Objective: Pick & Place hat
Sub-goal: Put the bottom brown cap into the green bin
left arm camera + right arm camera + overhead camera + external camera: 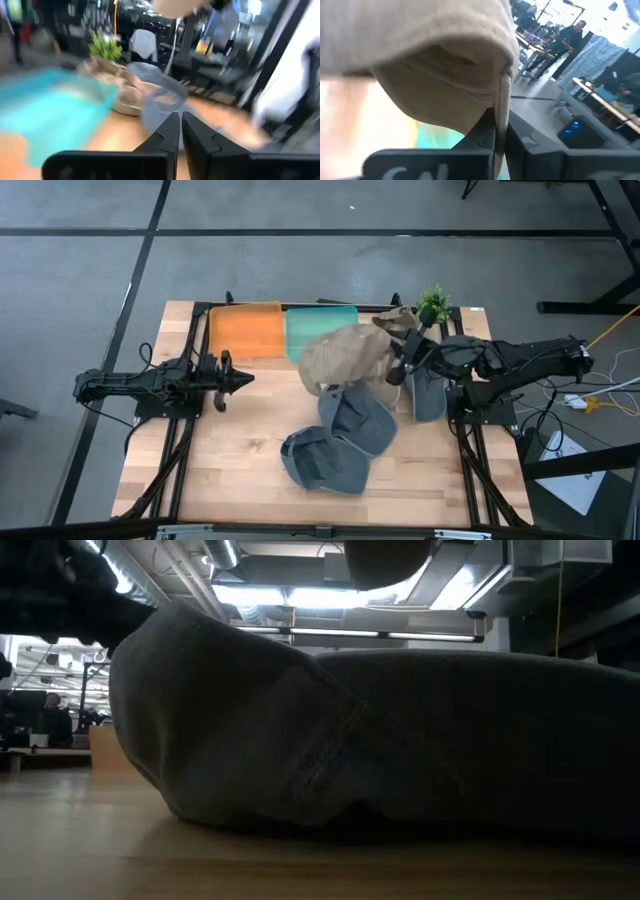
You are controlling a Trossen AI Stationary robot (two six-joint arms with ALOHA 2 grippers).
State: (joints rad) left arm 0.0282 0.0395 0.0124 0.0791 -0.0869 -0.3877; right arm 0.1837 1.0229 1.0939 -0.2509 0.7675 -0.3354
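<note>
A tan hat (345,358) is up in the air over the table's middle, above the near edge of the teal tray, with my right gripper (396,372) shut on it; the right wrist view shows its underside (435,75). Below it, grey hats (357,423) (322,462) lie overlapping on the wood, and one of them fills the low view (350,740). Another grey hat (428,395) lies under my right arm. My left gripper (248,378) waits shut at the table's left, pointing level toward the right. My right gripper pinches the tan hat's lower edge (503,87) between its two fingers. The fingers come roughly level from the table's right side. The hat reaches out from them toward the table's left, dome up, and appears clear of the grey hats beneath.
An orange tray (245,330) and a teal tray (322,328) sit side by side at the far edge. A second tan hat (398,323) and a small green plant (434,302) stand at the far right. People (572,35) are in the room beyond.
</note>
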